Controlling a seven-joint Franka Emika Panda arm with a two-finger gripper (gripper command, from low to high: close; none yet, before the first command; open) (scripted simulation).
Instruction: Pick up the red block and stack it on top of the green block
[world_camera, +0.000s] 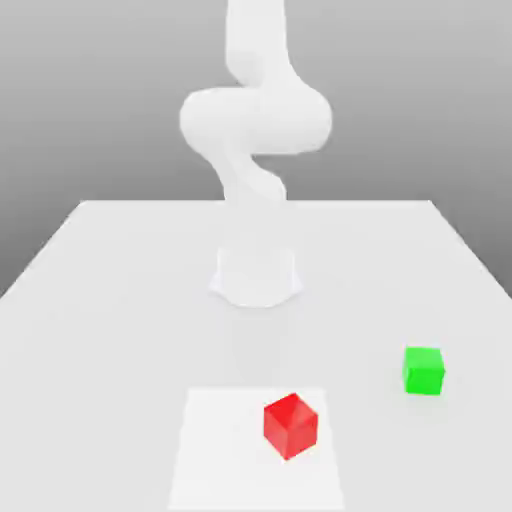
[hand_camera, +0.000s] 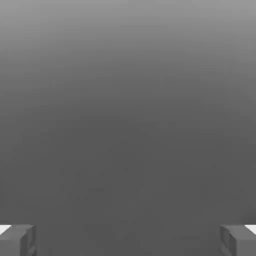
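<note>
While red block (world_camera: 290, 424) sits apart from green block (world_camera: 423, 370), end effector (hand_camera: 128, 240) spread wide — grasping nothing.

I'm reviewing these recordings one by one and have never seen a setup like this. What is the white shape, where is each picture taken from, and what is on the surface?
These are simulator renders, not photos. In the exterior view, the tall white shape is a robot arm standing on a round base near the middle of a pale table. Two small cubes rest on the table in front of it: a red block, sitting on a lighter square patch, and a green block further toward the exterior view's right. They are apart, not touching.

The other picture comes from a camera on the arm's hand. The two grey pieces at its edge are the fingertips of the gripper, set wide apart with nothing between them. Beyond them is plain grey background.
</note>
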